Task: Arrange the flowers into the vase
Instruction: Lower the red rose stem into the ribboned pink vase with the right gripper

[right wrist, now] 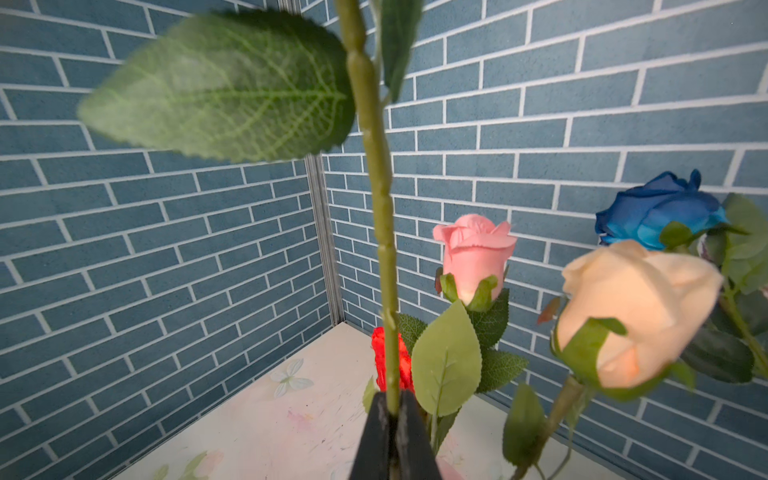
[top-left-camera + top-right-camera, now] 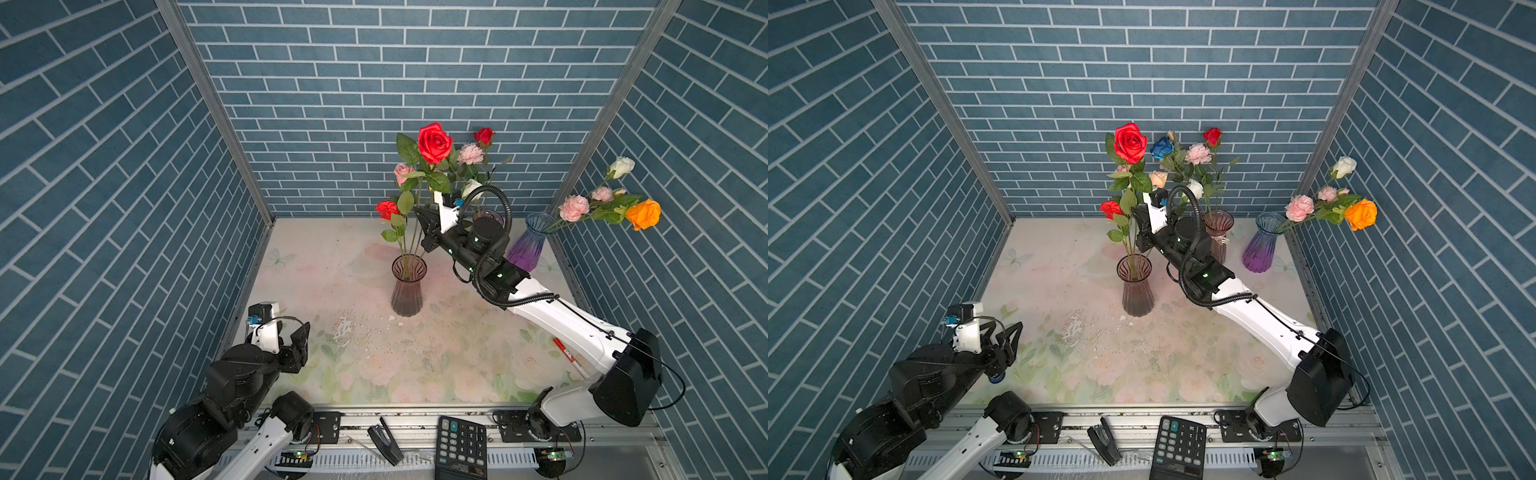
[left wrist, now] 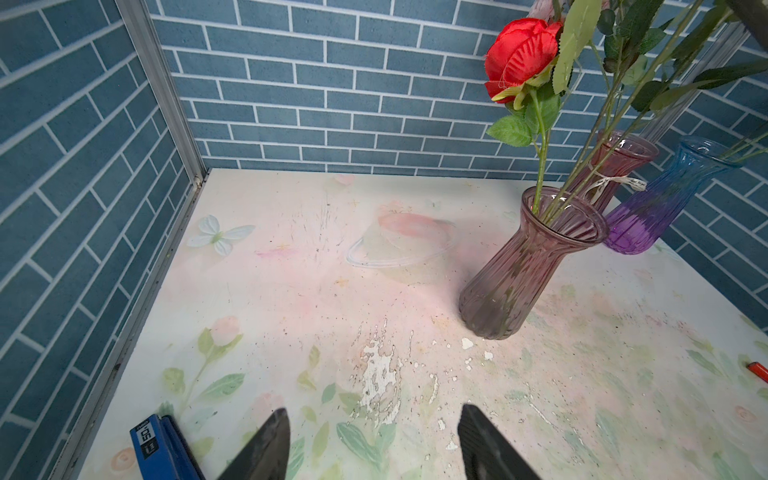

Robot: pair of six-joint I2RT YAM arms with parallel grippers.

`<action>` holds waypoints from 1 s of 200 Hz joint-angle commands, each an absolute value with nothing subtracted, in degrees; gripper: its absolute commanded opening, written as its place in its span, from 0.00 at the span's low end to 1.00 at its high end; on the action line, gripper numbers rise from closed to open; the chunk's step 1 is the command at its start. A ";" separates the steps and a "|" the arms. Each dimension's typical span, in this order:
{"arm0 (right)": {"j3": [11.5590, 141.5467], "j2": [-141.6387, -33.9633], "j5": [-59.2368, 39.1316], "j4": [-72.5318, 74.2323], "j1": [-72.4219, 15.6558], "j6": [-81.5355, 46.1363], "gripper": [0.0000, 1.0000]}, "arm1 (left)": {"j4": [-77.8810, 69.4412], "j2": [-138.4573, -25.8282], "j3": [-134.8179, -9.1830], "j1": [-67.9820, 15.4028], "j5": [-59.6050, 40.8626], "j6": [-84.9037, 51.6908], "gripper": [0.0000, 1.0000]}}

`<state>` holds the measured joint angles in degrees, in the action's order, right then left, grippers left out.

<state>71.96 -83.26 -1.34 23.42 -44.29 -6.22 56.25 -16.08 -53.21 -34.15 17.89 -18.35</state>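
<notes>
The right gripper point(image 2: 423, 232) is up by the stem of the big rose point(image 2: 434, 143), which stands in the vase point(image 2: 408, 293) on the table point(image 2: 324, 282)

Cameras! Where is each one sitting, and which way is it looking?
Top views: high above the front edge, looking down toward the back wall; the table, left arm and right arm show in both.
Left wrist: low over the table's front left, facing the smoky vase; its open jaws' tips show.
Right wrist: up beside the pink rosebud, facing the back left corner; its shut jaws pinch a green stem.
Shared: the blue rose is also in a top view.
</notes>
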 commanded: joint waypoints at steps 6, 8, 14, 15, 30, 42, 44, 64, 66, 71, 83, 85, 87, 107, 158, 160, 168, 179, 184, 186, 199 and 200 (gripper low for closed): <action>69.00 -80.46 -1.77 31.50 -44.30 -9.59 0.00 | 55.72 -16.36 -52.66 -33.97 18.81 -17.84 0.66; 68.78 -80.43 -1.94 31.72 -44.30 -9.58 0.00 | 55.72 -16.35 -52.65 -33.94 18.81 -17.84 0.66; 68.14 -80.33 -2.33 32.48 -44.22 -9.59 0.00 | 55.65 -16.39 -52.65 -33.97 18.81 -17.84 0.66; 67.99 -80.33 -2.40 32.63 -44.22 -9.58 0.00 | 55.64 -16.41 -52.65 -33.95 18.81 -17.89 0.67; 65.85 -80.16 -3.34 35.65 -44.32 -9.03 0.00 | 55.68 -16.57 -52.65 -33.93 18.81 -17.84 0.67; 63.28 -80.39 -4.36 40.08 -44.21 -8.17 0.00 | 55.72 -16.76 -52.65 -33.98 18.99 -17.95 0.67; 62.80 -80.48 -4.58 40.89 -44.27 -8.00 0.00 | 55.72 -16.78 -52.65 -33.94 18.98 -17.94 0.67; 59.02 -82.24 -7.89 49.21 -44.32 -6.88 0.00 | 55.72 -17.07 -52.65 -33.94 18.98 -17.95 0.68; 58.72 -82.48 -8.17 49.98 -44.30 -6.82 0.00 | 55.72 -17.05 -52.65 -33.93 18.98 -17.98 0.68; 57.99 -82.96 -8.86 51.72 -44.28 -6.58 0.00 | 55.72 -17.14 -52.65 -33.93 19.03 -18.00 0.68; 56.59 -84.27 -10.20 55.04 -44.30 -5.87 0.00 | 55.72 -17.24 -52.65 -33.93 19.07 -17.95 0.68; 56.38 -84.35 -10.37 55.40 -44.30 -5.78 0.00 | 55.72 -17.27 -52.65 -33.93 19.12 -17.93 0.68; 56.17 -84.52 -10.61 55.71 -44.25 -5.71 0.00 | 55.72 -17.30 -52.65 -33.93 19.08 -18.00 0.68; 54.79 -85.76 -12.16 56.87 -44.30 -4.58 0.00 | 55.72 -17.64 -52.66 -33.95 19.03 -17.94 0.68; 51.65 -85.28 -9.94 56.77 -44.29 -6.40 0.00 | 55.79 -18.44 -52.65 -33.84 19.16 -17.95 0.68; 51.56 -85.19 -9.91 56.56 -44.29 -6.46 0.00 | 55.74 -18.52 -52.65 -33.88 19.16 -17.98 0.68; 51.42 -84.86 -9.84 55.70 -44.30 -6.59 0.00 | 55.72 -18.78 -52.65 -33.76 19.08 -17.95 0.68; 51.42 -84.49 -9.84 54.18 -44.30 -6.72 0.00 | 55.72 -19.22 -52.73 -33.63 18.90 -17.84 0.68; 51.55 -84.31 -9.77 52.90 -44.30 -6.70 0.00 | 55.72 -19.33 -52.73 -33.58 18.92 -17.84 0.68; 51.62 -84.25 -9.69 52.34 -44.32 -6.68 0.00 | 55.72 -19.40 -52.73 -33.60 18.90 -17.84 0.68; 52.58 -83.79 -9.48 48.31 -44.30 -6.68 0.12 | 55.81 -19.49 -52.73 -33.59 18.98 -17.86 0.68; 52.66 -83.77 -9.44 48.02 -44.30 -6.68 0.14 | 55.81 -19.46 -52.73 -33.58 18.98 -17.85 0.68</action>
<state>51.62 -85.91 -9.98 51.92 -44.29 -7.05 56.23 -18.81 -52.99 -33.98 18.39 -18.35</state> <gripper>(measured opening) 0.054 0.682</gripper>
